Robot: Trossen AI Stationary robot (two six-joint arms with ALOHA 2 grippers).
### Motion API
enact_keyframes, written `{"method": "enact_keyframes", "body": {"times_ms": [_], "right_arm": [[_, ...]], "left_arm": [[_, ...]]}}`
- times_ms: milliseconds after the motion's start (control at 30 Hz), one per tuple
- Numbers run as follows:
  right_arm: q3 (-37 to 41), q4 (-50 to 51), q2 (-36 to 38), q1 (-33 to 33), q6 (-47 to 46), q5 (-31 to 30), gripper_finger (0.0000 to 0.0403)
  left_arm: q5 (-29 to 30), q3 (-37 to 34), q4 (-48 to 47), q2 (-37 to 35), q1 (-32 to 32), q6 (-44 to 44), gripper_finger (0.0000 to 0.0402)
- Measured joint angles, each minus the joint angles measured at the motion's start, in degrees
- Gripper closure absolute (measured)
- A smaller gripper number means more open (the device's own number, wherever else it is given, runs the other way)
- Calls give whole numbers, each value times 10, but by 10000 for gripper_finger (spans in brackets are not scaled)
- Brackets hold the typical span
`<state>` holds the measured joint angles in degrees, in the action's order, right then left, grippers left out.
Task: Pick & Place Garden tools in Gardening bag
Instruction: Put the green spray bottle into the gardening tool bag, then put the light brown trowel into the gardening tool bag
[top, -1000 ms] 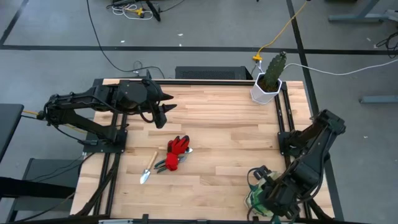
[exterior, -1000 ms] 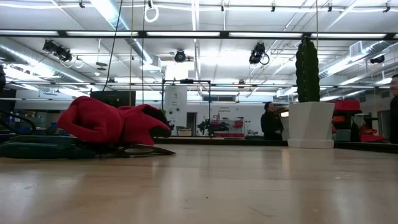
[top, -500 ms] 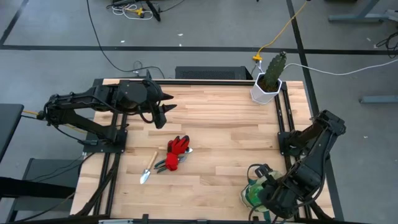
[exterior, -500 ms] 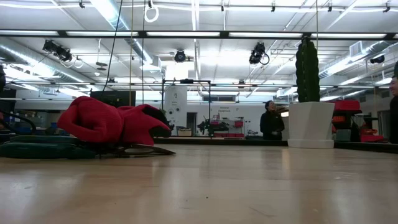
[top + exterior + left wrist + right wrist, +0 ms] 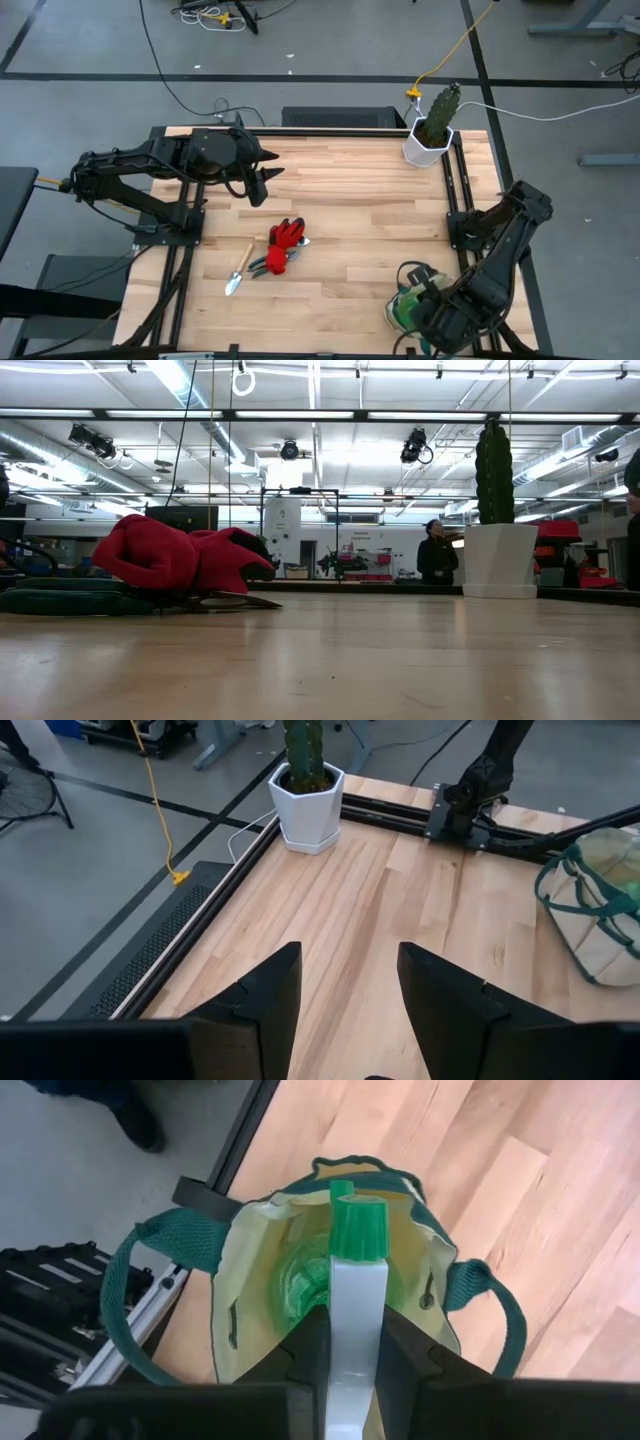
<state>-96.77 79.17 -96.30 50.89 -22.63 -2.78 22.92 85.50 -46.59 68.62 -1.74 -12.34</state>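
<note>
High view: right gripper sits over the round beige canvas bag with dark green trim at the wooden table's near right corner; red-and-black gloves, dark-handled pruners and wooden-handled metal trowel lie mid-table.
Low view: gloves heaped left; green cactus in white hexagonal pot right.
Left wrist view: left gripper spread, empty, above the table.
Right wrist view: right gripper pinching the green-and-white spray bottle, bottle inside the bag's mouth.

Bright even overhead light, soft shadows, glaring ceiling strips, blurred near tabletop

Both arms are matte black, with blunt wedge-shaped fingers.
</note>
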Motion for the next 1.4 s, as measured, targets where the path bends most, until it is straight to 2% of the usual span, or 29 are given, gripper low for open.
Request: {"method": "enact_keyframes", "body": {"times_ms": [333,767,1033,1400], "right_arm": [[0,-3,-5,0,20,-8,346],[0,-20,-5,0,-12,-3,342],[0,-53,-5,0,2,51,308],[0,-72,-3,0,-12,38,220]], "left_arm": [[0,0,0,0,0,-6,228],[0,0,0,0,0,-16,228],[0,0,0,0,0,-16,228],[0,0,0,0,0,-16,228]]}}
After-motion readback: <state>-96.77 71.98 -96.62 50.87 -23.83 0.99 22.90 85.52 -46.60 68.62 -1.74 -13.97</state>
